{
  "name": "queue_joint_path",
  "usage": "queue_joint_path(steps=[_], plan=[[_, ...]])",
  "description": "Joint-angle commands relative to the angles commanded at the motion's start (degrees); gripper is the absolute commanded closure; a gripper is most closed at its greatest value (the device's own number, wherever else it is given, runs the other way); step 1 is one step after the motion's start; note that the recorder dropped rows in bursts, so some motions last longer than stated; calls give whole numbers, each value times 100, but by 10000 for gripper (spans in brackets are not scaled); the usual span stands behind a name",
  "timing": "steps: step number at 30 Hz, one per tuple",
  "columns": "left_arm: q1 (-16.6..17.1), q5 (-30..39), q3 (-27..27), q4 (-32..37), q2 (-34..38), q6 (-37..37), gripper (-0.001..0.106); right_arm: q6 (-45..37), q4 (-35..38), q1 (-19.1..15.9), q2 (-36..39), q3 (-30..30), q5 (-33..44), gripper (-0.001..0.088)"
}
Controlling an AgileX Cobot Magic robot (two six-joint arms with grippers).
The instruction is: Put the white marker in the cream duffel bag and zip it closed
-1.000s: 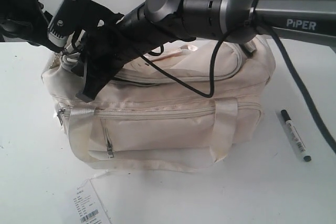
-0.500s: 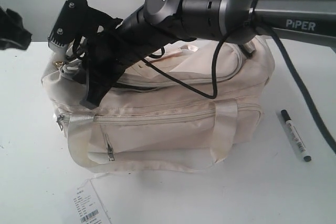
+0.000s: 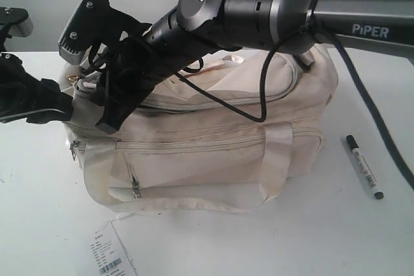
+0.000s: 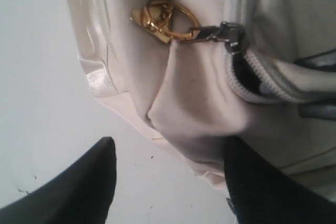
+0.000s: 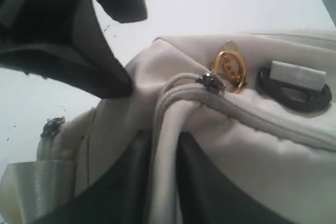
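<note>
Soft cream duffel bag [image 3: 213, 140] on bench [image 3: 310, 237], right gripper [image 5: 164, 145] jaws narrow, pinching its zip ridge, left gripper [image 4: 168, 145] jaws wide astride the same end corner, white marker [image 3: 363, 167] apart on open bench.

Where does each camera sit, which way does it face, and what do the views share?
Exterior view: off the arms, facing the long side of the cream duffel bag, with the white marker beside it; the right arm crosses over the bag.
Left wrist view: on the left arm, close to the bag's end, facing the gold charm and zip pull; the left gripper stands open.
Right wrist view: over the same end; the right gripper pinches bag fabric.
Both wrist views share charm and pull.
</note>
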Motion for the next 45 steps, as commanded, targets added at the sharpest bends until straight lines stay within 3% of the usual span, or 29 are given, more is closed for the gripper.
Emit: queue_joint_path(steps=[8,20,28,32,36,41,45], plan=[[0,-271,131,25,10,33,416,929,-1263,-11,-175,0,218,583],[-12,-309,131,25,10,139,424,1061,-1538,-11,-342,0,679,583],[-12,-252,131,-24,10,139,605,1357,-1705,-185,-419,0,853,589],[-12,-185,131,-56,10,139,655,1362,-1692,-293,-468,0,895,676],[-12,-129,131,-159,10,139,595,1362,-1692,-293,-504,0,943,853],[-12,-242,260,-411,20,139,471,1362,-1684,-293,-504,0,999,868],[-12,-445,357,-445,80,139,500,1362,-1684,-293,-504,0,999,868]])
